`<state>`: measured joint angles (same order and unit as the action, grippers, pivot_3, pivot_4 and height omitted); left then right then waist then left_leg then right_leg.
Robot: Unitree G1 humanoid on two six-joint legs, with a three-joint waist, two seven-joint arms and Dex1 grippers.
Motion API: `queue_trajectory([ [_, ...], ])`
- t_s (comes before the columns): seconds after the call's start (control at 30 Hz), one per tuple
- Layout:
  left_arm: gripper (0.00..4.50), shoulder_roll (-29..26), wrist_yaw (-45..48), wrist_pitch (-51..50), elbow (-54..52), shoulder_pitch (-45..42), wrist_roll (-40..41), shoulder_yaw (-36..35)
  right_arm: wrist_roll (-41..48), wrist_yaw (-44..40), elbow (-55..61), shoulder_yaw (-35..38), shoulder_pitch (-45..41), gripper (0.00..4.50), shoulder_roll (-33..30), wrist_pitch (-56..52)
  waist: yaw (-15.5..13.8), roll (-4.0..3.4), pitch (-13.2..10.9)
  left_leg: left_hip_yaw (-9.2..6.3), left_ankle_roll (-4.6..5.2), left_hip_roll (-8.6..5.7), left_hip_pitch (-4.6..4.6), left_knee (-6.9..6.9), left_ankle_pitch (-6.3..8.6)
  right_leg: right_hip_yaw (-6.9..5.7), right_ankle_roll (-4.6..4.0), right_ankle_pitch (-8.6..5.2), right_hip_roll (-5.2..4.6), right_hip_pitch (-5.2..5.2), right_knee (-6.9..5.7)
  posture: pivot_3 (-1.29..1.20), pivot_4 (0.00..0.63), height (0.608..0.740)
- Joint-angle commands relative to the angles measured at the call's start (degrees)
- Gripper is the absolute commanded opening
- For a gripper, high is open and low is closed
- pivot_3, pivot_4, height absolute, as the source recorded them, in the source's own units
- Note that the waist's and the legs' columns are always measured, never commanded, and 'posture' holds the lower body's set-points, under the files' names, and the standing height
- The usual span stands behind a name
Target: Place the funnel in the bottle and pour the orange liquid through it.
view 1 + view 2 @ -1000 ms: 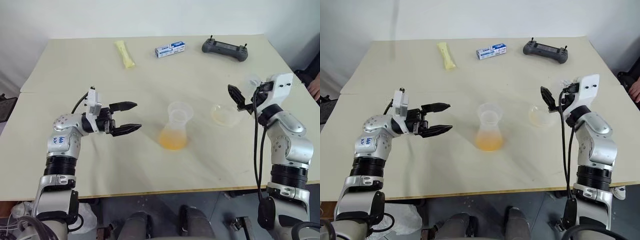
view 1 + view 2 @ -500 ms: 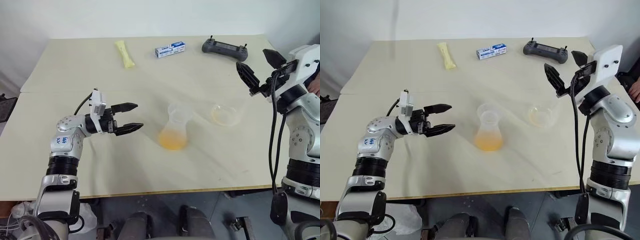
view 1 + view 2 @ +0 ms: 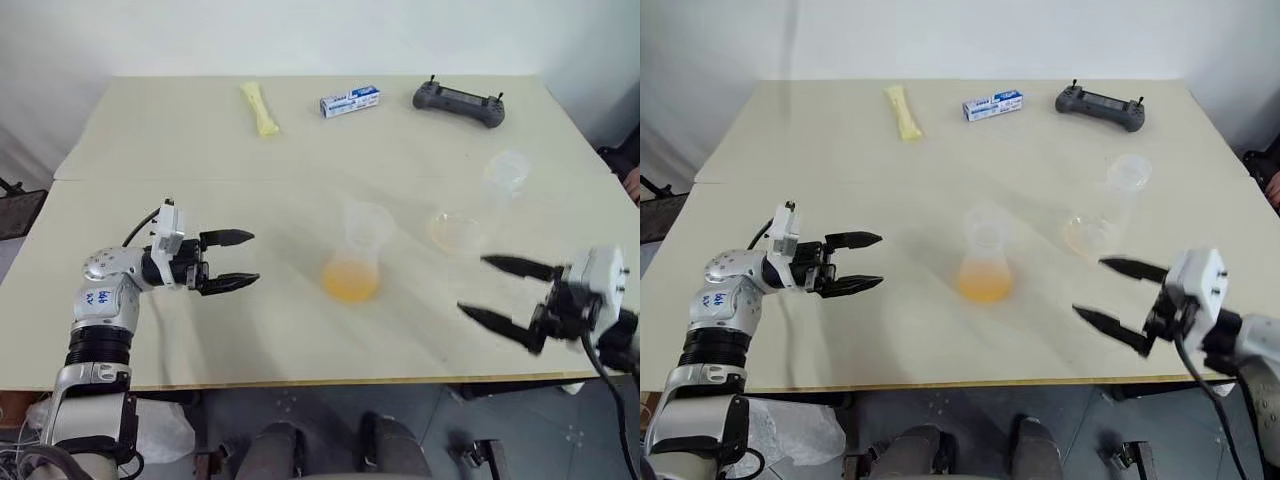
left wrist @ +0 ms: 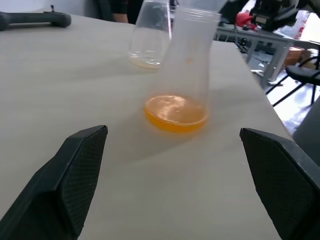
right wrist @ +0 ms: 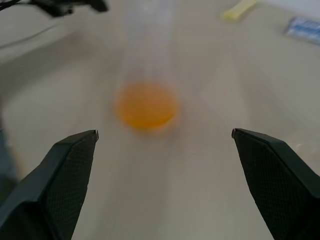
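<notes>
With the orange liquid (image 3: 351, 283) already pooled in the bottle (image 3: 358, 252), both the left gripper (image 3: 228, 262) and right gripper (image 3: 505, 295) are held wide and empty, well apart from it.

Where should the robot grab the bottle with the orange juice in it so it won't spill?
Probably the narrow neck of the bottle, above the orange liquid. It stands upright with a wide round base, so the neck fits more easily between open jaws. Come in level from the side. The left gripper already points at it that way, with bare table between.
</notes>
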<state>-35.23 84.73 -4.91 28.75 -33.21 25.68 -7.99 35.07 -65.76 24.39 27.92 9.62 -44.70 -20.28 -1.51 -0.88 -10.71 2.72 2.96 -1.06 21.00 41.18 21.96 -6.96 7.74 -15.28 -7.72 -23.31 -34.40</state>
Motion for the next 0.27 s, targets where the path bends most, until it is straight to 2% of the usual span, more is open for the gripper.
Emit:
queue_trajectory([
  [0.03,4.50,-0.9,2.5,2.0,0.0,0.2,0.8,-0.8,-1.9,-2.8,-3.6,-0.5,0.6,4.49,0.0,5.8,0.1,0.02,0.0,0.07,0.00,0.00,-0.01,-0.02,0.00,0.07,0.00,0.00,0.00,-0.02,0.00,0.00,0.150,0.740],
  [0.27,4.50,-0.4,2.2,3.3,-1.5,-0.1,2.4,-2.2,-3.0,-1.4,-7.6,-3.0,-4.1,4.49,0.1,8.8,0.1,0.01,0.0,0.07,-0.01,0.06,-0.02,-0.03,0.01,0.06,0.00,0.00,0.02,-0.08,-0.05,0.00,0.150,0.740],
])
